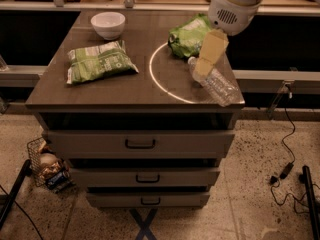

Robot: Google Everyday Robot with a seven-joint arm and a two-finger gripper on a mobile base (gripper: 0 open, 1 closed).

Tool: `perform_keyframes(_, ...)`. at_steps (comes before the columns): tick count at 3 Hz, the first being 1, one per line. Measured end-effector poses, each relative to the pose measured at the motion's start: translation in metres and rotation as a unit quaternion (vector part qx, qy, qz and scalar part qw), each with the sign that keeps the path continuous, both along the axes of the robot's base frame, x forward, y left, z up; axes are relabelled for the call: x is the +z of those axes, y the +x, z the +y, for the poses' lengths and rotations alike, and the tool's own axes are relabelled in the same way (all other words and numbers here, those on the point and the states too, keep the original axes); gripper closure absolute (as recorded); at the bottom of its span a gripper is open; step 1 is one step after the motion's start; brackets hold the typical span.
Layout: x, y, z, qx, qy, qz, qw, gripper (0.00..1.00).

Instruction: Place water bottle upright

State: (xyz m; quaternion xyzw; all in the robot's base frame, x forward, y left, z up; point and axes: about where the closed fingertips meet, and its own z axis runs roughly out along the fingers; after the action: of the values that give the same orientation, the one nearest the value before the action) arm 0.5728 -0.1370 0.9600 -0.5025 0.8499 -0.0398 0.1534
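Note:
The water bottle (223, 89) is clear ribbed plastic and lies on its side near the right front corner of the dark table top (100, 91). Its neck end points toward the back left, its base toward the front right edge. My gripper (202, 72) hangs from the white arm (232, 4) that comes in from the top right. It is over the bottle's neck end and covers part of it, but not the cap. I cannot tell if it touches the bottle.
A white bowl (107, 24) stands at the back left. A flat green snack bag (100, 61) lies at the left, a crumpled green bag (189, 36) behind the bottle. A white ring (152, 74) marks the top. Drawers (140, 144) below; a wire basket (42, 164) and cables (285, 169) on the floor.

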Motion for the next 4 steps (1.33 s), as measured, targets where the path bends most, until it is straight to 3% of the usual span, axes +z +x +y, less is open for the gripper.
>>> perform_keyframes(1,-0.015,0.030,0.001,-0.084,-0.003,0.005,0.9965,0.00)
perform_keyframes(2,-0.033,0.048,0.001,-0.144,-0.005,0.016,0.9895,0.00)
perform_keyframes(3,-0.069,0.067,0.007,-0.192,-0.013,0.044,0.9803,0.00)
perform_keyframes(4,-0.088,0.077,0.014,-0.206,-0.013,0.056,0.9768,0.00)
